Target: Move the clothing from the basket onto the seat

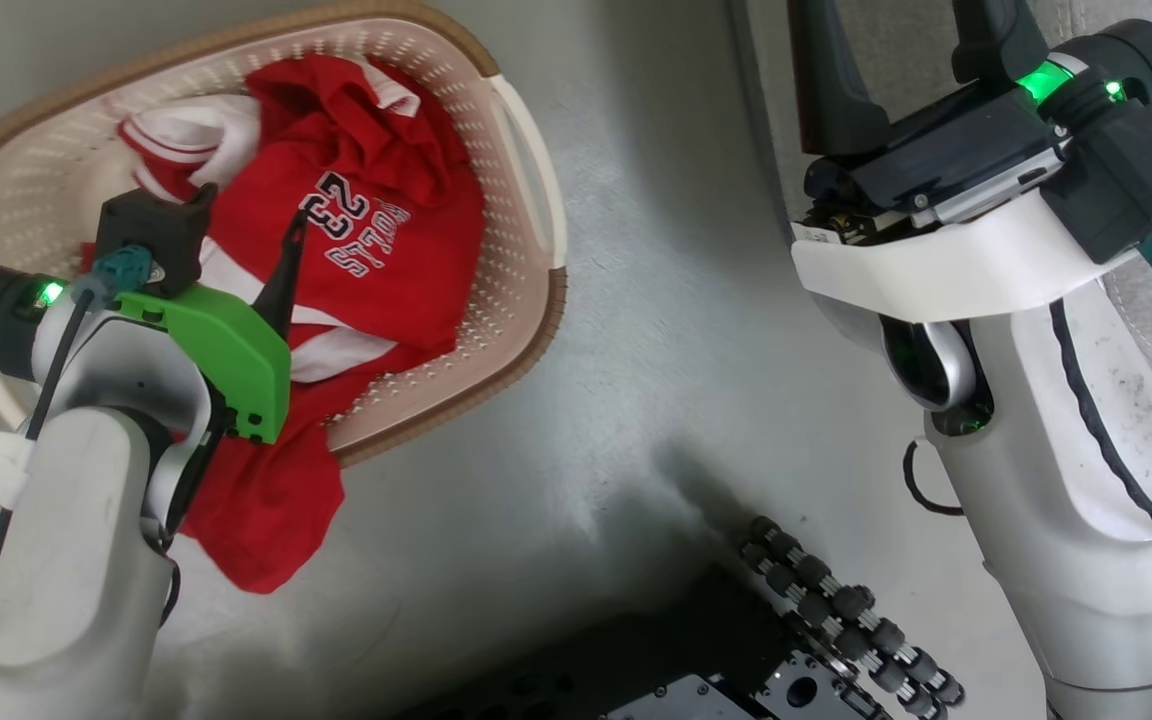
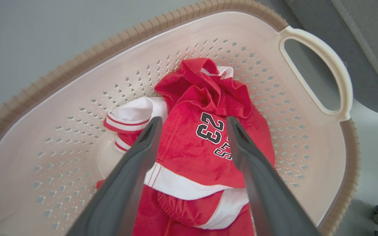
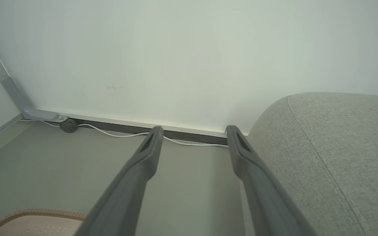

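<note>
The cream basket [image 1: 536,150] stands on the floor at the upper left of the head view. Red clothing [image 1: 386,270] with white trim and the number 23 lies piled inside, and one red fold [image 1: 256,520] hangs over the near rim onto the floor. My left gripper [image 2: 192,123] hovers open just above the pile [image 2: 189,154], its fingers apart on either side of the printed number, with nothing between them. My right gripper [image 3: 192,131] is open and empty, raised beside the rounded arm of the grey seat [image 3: 333,157], well away from the basket.
Grey floor separates the basket from the seat [image 2: 366,39]. My wheeled base with black rollers [image 1: 836,610] sits at the lower middle. In the right wrist view, a white cable [image 3: 123,134] runs along the wall's foot, near a grey metal bracket [image 3: 18,98].
</note>
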{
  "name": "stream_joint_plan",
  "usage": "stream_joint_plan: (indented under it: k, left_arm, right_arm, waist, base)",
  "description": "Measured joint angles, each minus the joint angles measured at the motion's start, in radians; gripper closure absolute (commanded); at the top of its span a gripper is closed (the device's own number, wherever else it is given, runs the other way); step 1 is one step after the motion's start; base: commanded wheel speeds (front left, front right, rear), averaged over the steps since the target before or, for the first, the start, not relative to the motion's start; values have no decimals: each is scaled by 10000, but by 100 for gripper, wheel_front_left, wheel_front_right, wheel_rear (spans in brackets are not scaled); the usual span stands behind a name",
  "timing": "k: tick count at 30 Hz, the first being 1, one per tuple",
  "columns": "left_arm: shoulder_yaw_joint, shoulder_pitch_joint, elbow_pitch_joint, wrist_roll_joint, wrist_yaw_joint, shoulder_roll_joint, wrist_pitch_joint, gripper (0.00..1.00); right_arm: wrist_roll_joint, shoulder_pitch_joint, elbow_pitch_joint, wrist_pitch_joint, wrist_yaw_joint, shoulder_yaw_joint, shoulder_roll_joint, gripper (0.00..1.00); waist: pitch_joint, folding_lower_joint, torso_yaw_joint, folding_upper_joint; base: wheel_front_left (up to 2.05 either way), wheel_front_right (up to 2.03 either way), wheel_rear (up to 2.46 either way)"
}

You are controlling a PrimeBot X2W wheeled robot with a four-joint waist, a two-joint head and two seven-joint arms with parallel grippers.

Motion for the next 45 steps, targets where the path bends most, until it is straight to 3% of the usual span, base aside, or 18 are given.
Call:
stream_joint_plan:
  k: [21,45]
  left_arm:
    - [838,-264,303,-993,13,387,1419,0]
    - [476,-678,566,-1762,4,255,2046,0]
  right_arm:
    - [54,-253,196,-10,347,-58,280,0]
    - [132,-255,408,-10,525,-276,311,0]
  waist:
    - [1110,-1,-795,0]
    - [1530,-2,-782,0]
  base:
    - [0,0,0]
    - [0,0,0]
